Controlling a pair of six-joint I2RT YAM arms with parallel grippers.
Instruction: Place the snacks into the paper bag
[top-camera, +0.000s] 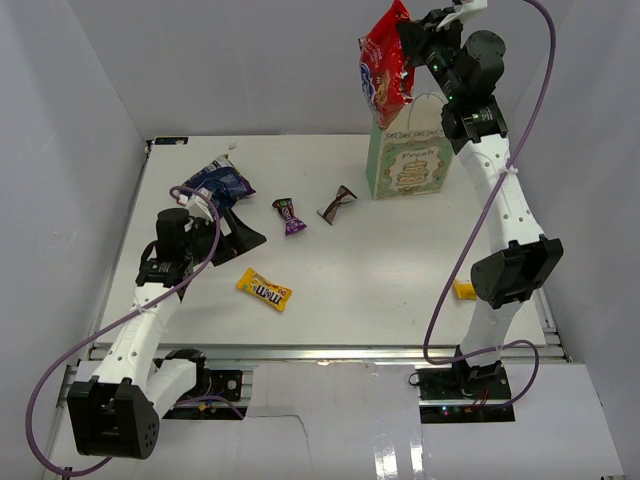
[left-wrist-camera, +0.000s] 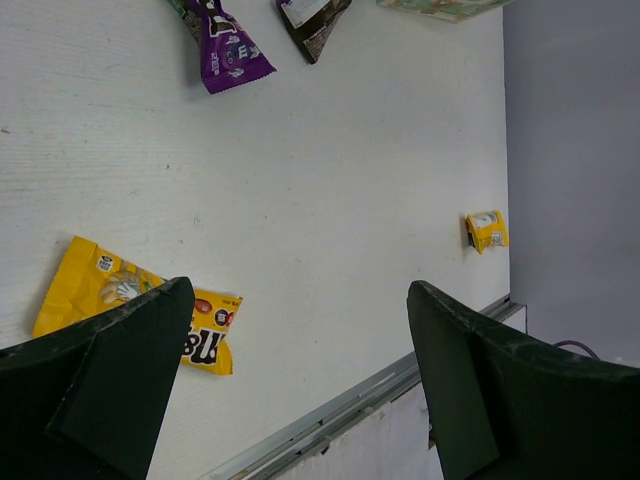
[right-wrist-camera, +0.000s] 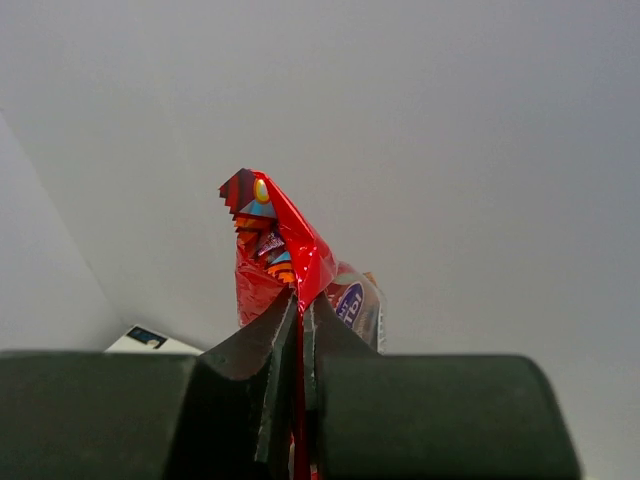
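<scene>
The white table (top-camera: 350, 270) is carrying everything but the big red bag; the mint-green paper bag (top-camera: 405, 165) is standing upright near its far edge, right of centre; the big red bag (top-camera: 385, 65) is hanging over the paper bag's mouth, its top edge pinched flat between the closed jaws of the right gripper (right-wrist-camera: 300, 330); the dark-blue bag (top-camera: 222, 182) is lying far left, just beyond the left gripper (left-wrist-camera: 300, 300), whose jaws are standing wide, holding nothing; the yellow M&M's packet (left-wrist-camera: 100, 288) is lying just beside that gripper; the purple candy (top-camera: 291, 216) and brown candy (top-camera: 337, 205) are lying mid-table, near each other; the small yellow bar (top-camera: 463, 290) is lying by the right arm.
</scene>
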